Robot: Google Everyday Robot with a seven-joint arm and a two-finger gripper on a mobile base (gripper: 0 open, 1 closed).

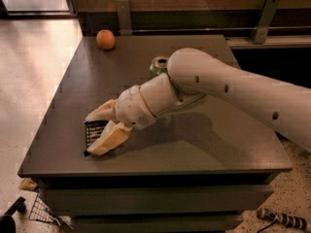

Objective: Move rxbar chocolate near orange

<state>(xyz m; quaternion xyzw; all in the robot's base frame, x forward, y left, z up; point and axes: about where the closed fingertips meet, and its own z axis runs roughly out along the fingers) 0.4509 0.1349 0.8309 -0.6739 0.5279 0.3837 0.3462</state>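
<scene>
The rxbar chocolate (pixel 93 131), a flat black wrapper with white lettering, lies near the table's front left corner. My gripper (pixel 90 135) is down on it, one pale finger (pixel 100 112) along its far edge and the other finger (pixel 108 141) over its near part, closed on the bar. Only the bar's left end shows between them. The orange (pixel 105 39) sits at the table's far left corner, well away from the gripper.
A green soda can (pixel 158 66) stands mid-table, partly hidden behind my arm (pixel 218 89). The dark table (pixel 194 149) drops off to the floor on the left and front. A wire object (pixel 43 212) lies on the floor by the front left.
</scene>
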